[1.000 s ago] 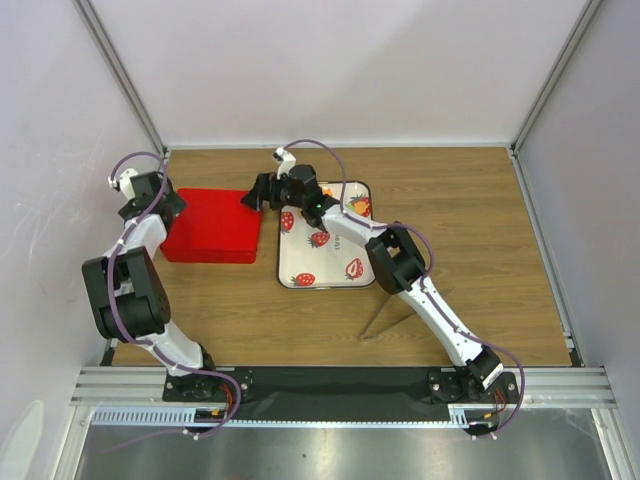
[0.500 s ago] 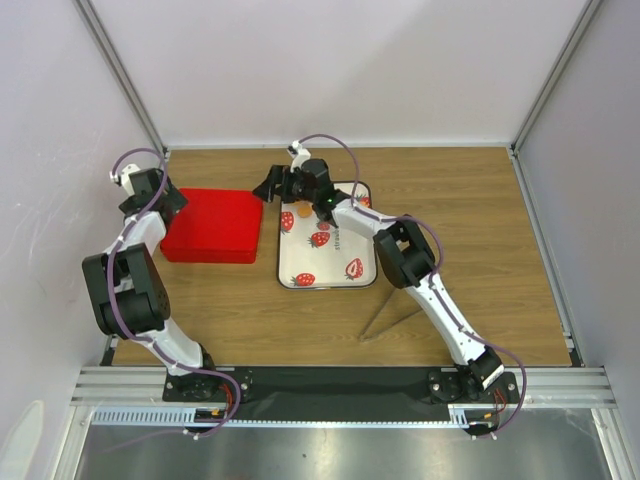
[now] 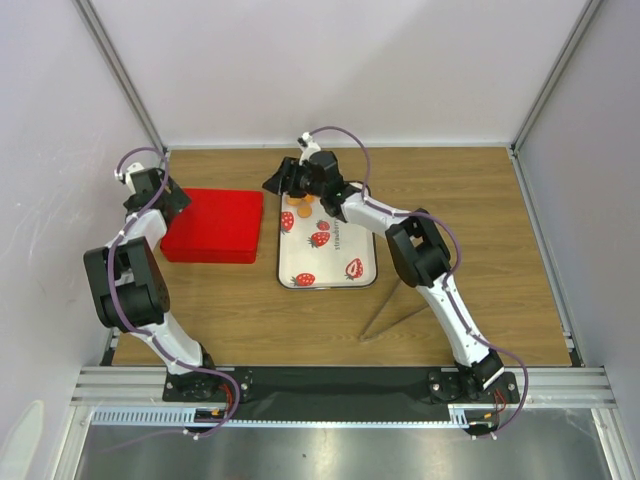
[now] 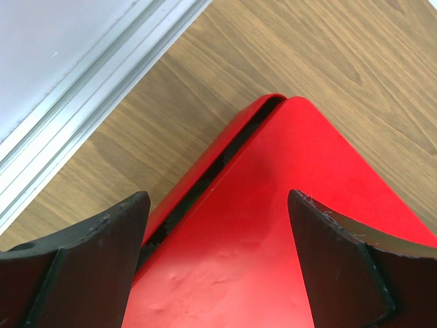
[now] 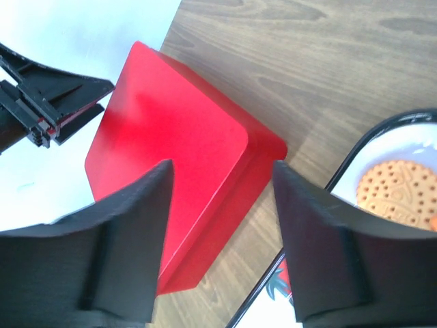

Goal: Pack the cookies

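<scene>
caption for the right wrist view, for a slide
Open right gripper framing a corner of the red box, a cookie on the tray beside it

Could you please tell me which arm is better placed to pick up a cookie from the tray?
Right: the right claw hovers open by the tray's far-left corner, close to the orange cookies; the left claw straddles the red box's far corner, away from the tray.
</scene>
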